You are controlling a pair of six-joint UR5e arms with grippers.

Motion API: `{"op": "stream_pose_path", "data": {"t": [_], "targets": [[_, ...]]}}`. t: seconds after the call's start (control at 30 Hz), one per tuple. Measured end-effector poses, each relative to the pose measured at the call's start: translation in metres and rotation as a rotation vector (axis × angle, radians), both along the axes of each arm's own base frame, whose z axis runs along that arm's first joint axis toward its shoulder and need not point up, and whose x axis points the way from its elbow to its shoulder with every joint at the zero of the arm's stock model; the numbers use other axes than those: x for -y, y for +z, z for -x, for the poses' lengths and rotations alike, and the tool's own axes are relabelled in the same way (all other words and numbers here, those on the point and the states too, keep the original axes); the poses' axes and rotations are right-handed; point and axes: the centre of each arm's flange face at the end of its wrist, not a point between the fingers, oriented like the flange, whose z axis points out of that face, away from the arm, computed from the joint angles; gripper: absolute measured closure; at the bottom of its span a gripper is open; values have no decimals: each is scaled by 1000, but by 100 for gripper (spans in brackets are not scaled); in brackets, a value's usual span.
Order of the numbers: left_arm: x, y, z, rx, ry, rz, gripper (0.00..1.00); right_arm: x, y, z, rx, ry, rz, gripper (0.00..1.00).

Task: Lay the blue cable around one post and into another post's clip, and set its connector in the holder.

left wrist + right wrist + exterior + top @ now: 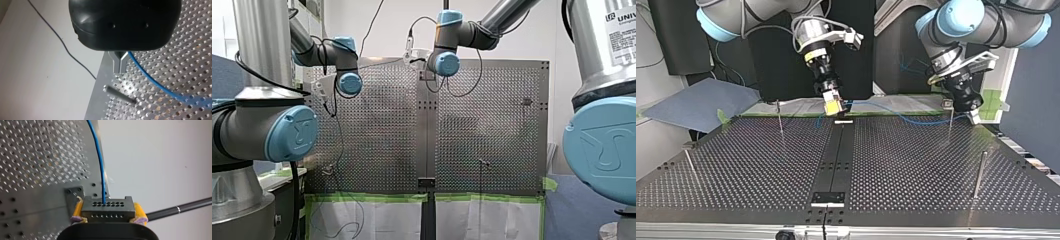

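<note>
Gripping the small stiff connector (107,208) in the right tool (108,215) over the arms' edge of the desk (916,165), pinching the light, floppy blue cable (150,80) in the left tool (120,65) beside a post (120,94), probably best guided from near each end.

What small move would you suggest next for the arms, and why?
Probably swing my left pincer, shut on the blue cable, round the post just ahead; the cable does not touch it yet, while my right pincer holds the connector.
</note>
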Motion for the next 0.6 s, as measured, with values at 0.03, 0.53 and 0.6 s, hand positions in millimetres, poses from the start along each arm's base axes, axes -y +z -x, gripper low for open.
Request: {"op": "stream_pose_path", "data": {"t": [0.03,0.53,0.6], "targets": [[-2,3,-1,4,2,1,98,0,-3,-4,-1,6,-1,100],[-23,48,-23,69,28,25,95,-7,-10,-26,-2,55,-2,100],[-25,51,-24,72,31,25,95,-7,-10,-27,1,59,-7,100]]}}
